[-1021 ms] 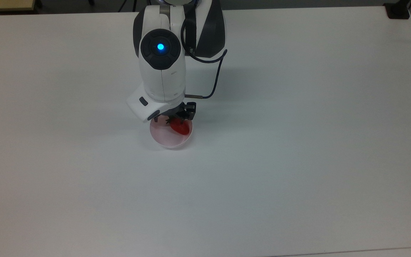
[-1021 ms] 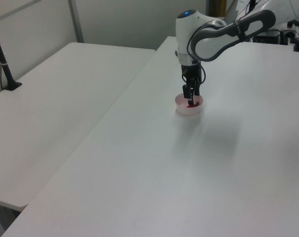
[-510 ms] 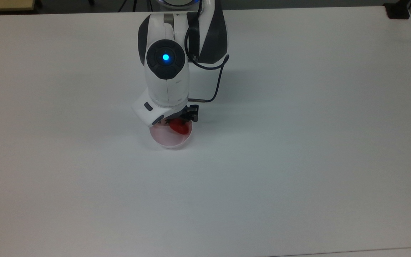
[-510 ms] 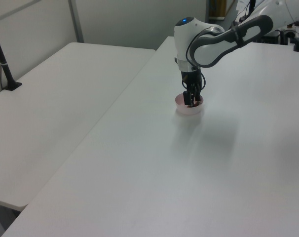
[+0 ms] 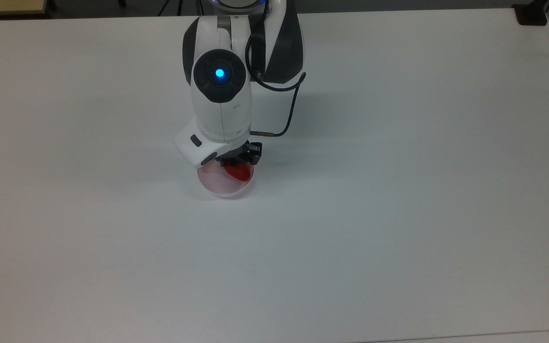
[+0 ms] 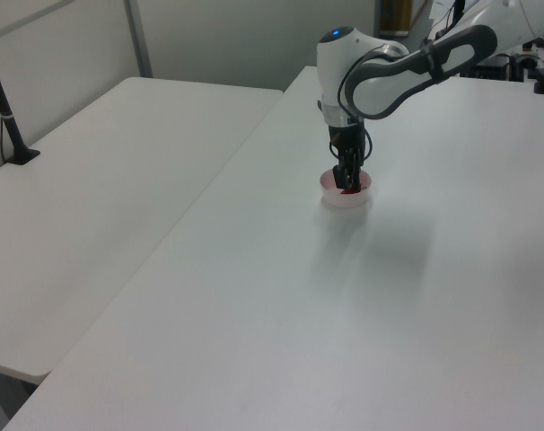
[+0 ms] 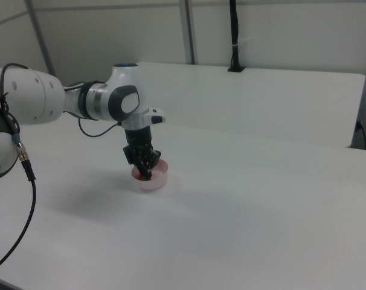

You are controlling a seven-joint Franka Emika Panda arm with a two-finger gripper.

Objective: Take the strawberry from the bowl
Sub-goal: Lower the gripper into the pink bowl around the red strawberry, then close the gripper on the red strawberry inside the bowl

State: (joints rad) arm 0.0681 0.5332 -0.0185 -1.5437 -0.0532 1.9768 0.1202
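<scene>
Against the picture from a second ago, the arm's wrist sits lower in the top view and hides more of the bowl's (image 5: 224, 186) far rim, so the tool (image 5: 240, 162) has come down into the bowl. The bowl itself has shifted slightly toward the top view's left since then. The strawberry (image 5: 237, 172) was fully red and plain to see before; now its upper end is tucked under the tool's black fingers and only its lower red part shows.

The strawberry lies inside the bowl, on the side toward the top view's right, with the fingers reaching down at it. In the left view the tool (image 6: 348, 182) points straight down into the bowl (image 6: 347, 199), and in the right view the tool (image 7: 145, 173) stands the same way within the bowl (image 7: 153, 180), a trace of red at its tips. Whether the fingers are closed on the fruit or merely around it I cannot tell.

Counted: one strawberry, one pale pink bowl, one arm (image 5: 219, 102) with one tool, one blue light (image 5: 219, 73) on the arm's joint cap, and one dark cable (image 5: 286, 112) looping off the wrist. The bowl stands on a white desk (image 5: 398, 214). A second white desk (image 6: 101, 197) lies beside it in the left view, carrying one black post (image 6: 4, 103) at its far edge
</scene>
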